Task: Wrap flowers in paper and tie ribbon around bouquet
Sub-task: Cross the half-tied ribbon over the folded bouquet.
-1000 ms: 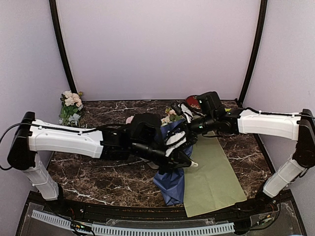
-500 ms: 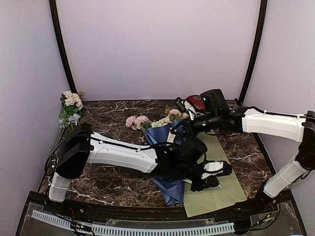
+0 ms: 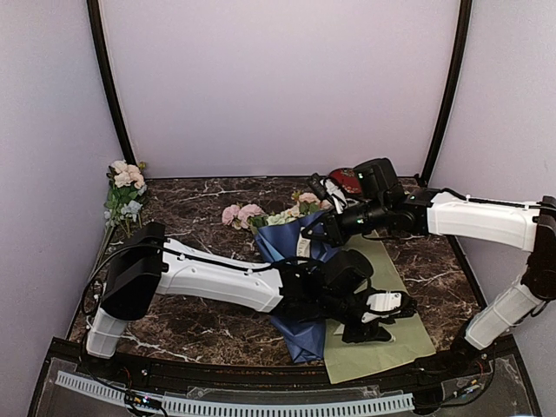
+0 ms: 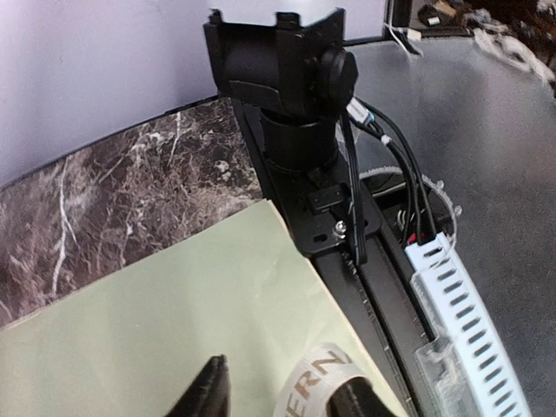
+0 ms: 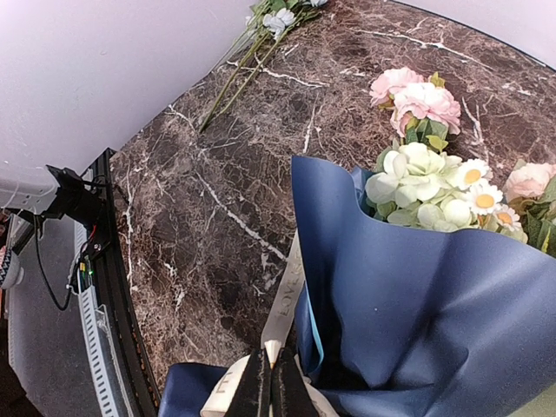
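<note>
L pincer (image 4: pixel 282 393) now parted vs. before, ribbon (image 4: pixel 318 375) looped betw. tips; R pincer (image 5: pixel 271 387) pinches ribbon.

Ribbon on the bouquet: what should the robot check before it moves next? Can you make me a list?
1. The right jaws grip the ribbon: ok, shut on it beside the blue paper.
2. The left jaws grip the ribbon: not ok, they stand apart, ribbon between them over the yellow-green sheet.
3. The paper wraps the flowers: ok.
4. The ribbon is knotted round the bouquet: cannot tell, the left arm covers it.
5. The spare flowers are out of the way: ok, at the table edge, far left.
</note>
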